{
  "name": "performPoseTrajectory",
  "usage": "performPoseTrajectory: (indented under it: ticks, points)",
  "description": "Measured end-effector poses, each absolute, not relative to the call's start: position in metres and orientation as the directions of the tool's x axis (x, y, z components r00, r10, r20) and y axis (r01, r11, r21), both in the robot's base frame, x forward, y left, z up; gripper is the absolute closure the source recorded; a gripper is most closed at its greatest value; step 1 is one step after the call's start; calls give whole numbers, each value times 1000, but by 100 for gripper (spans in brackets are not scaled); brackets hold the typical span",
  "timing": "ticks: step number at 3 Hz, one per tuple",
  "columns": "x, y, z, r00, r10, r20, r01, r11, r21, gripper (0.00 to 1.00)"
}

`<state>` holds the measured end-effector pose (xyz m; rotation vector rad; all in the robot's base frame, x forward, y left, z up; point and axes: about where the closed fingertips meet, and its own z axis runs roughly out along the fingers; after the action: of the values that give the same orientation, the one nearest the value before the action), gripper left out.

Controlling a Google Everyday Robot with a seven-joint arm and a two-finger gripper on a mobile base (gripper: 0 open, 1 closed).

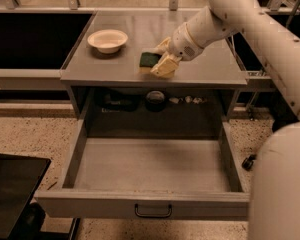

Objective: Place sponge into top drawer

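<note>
We are at the grasp step, the gripper at the sponge near the front edge of the tabletop, whether it holds we cannot tell; next, carry it into the top drawer.

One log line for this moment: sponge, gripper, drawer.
sponge: near front edge of tabletop | gripper: at sponge | top drawer: pulled open, sponge not inside | white bowl: on tabletop, apart from sponge
</note>
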<state>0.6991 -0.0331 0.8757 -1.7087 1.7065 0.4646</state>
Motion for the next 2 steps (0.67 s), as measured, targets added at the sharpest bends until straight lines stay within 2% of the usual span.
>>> performPoseTrajectory:
  ticks: [1, 2]
  points:
    - [654, -38, 904, 91, -684, -724, -958, 137, -250, 100]
    - [614, -33, 868, 35, -682, -730, -971, 149, -185, 100]
